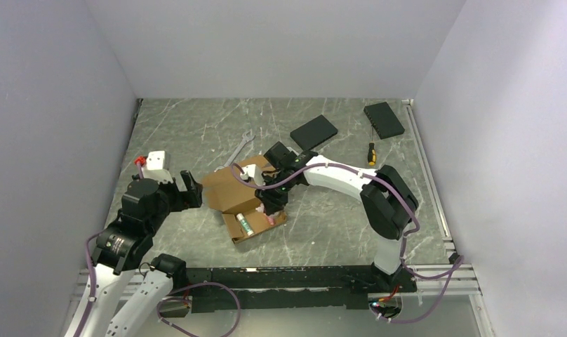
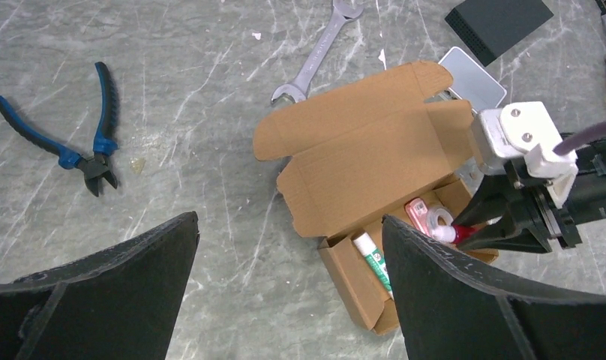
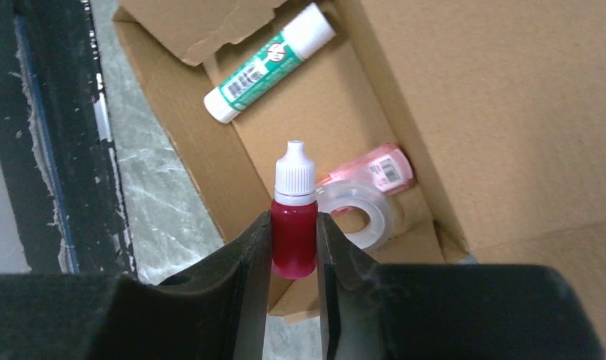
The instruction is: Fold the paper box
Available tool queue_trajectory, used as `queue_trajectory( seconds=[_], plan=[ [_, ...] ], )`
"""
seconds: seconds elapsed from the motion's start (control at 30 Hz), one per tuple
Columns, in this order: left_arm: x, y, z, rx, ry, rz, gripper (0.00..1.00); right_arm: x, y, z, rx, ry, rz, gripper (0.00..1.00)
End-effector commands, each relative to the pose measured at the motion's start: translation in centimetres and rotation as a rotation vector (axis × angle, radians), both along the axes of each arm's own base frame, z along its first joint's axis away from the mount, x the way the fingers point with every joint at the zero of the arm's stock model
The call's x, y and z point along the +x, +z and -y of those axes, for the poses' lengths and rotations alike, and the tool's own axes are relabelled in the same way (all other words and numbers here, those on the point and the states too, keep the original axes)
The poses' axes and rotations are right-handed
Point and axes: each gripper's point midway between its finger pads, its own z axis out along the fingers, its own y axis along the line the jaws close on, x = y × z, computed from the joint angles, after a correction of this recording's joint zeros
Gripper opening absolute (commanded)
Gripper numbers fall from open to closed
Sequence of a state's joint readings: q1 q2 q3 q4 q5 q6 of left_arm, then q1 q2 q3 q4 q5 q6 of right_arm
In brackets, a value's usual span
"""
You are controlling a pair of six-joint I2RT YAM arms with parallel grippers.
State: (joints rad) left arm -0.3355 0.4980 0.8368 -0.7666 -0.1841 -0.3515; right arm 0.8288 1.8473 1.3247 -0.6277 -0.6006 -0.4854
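From above, the paper box lies open in the middle of the bench, with the left gripper just beside it and the right gripper over it. The left wrist camera shows the left gripper wide apart, near pliers and a wrench. The right wrist camera shows the right gripper clamped on a little red bottle above a glue stick and tape inside the box.
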Motion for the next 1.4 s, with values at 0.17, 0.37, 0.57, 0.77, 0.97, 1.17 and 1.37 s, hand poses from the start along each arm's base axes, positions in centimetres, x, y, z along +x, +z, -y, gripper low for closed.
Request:
queue_trajectory(
  seconds=[0.17, 0.37, 0.57, 0.77, 0.97, 1.17, 1.37],
  plan=[
    [0.2, 0.5, 2.3, -0.058, -0.113, 0.036, 1.00, 1.2, 2.8, -1.2, 0.067, -0.048, 0.068, 0.48],
    [-1.1, -1.2, 4.6, -0.241, -0.139, -0.073, 1.00, 1.4, 5.1, 0.4, 0.130, -0.019, 0.078, 0.50],
    [-2.4, -3.6, 6.6, -0.508, -0.084, -0.186, 0.91, 1.9, 8.4, 2.9, 0.248, -0.016, 0.080, 0.50],
    [-3.0, -7.5, 7.9, -0.616, 0.031, -0.463, 0.58, 2.7, 9.1, 4.2, 0.290, -0.045, 0.087, 0.50],
    [-4.0, -12.4, 6.6, -0.493, 0.244, -0.705, 0.51, 2.8, 8.6, 4.3, 0.279, -0.040, 0.089, 0.50],
    [-3.8, -14.2, 8.1, -0.369, 0.236, -0.715, 0.52, 2.8, 7.9, 4.4, 0.264, -0.036, 0.080, 0.50],
    [-3.2, -16.5, 8.6, -0.245, 0.262, -0.742, 0.52, 2.8, 7.3, 4.5, 0.249, -0.033, 0.065, 0.50]
  ],
)
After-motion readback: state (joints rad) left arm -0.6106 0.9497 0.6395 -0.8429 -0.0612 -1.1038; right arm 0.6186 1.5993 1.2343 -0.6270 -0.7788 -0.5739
